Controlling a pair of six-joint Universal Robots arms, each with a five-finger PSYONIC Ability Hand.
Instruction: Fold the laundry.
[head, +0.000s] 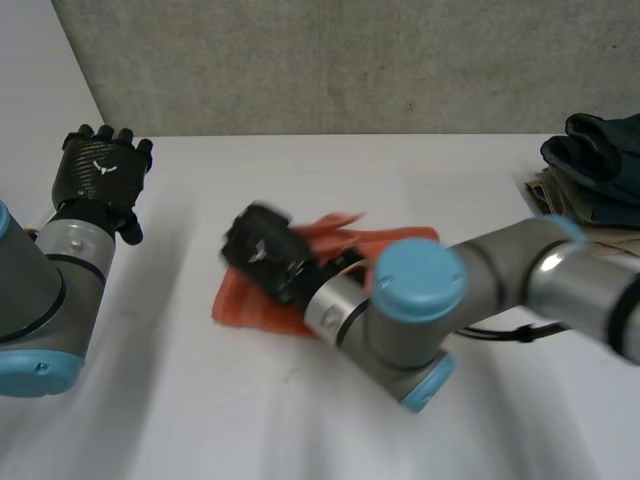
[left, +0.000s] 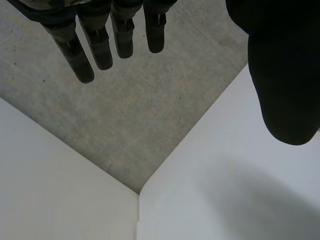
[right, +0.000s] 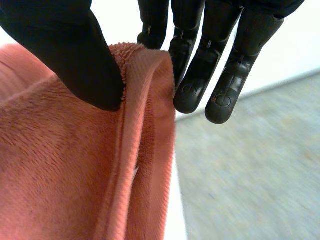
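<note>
**Right hand pinches the towel's hem at mid-table**

Nearest, the right arm (head: 415, 280) reaches across the white table (head: 180, 400) to the orange towel (head: 245, 305), which lies at the table's middle. The right hand (head: 262, 250) pinches the towel's hemmed edge between thumb and fingers (right: 192, 95). To fold well, it should probably carry the hem low and lay it flush on the opposite edge. Bare table lies leftward. Farther off, the left hand (head: 100, 170) is raised, fingers straight and empty, and a dark clothes pile (head: 595, 160) sits far right.

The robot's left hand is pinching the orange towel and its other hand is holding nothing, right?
Not quite. It is the right hand that pinches the edge of the orange towel between thumb and fingers, as the right wrist view shows. The left hand is the one holding nothing.
</note>
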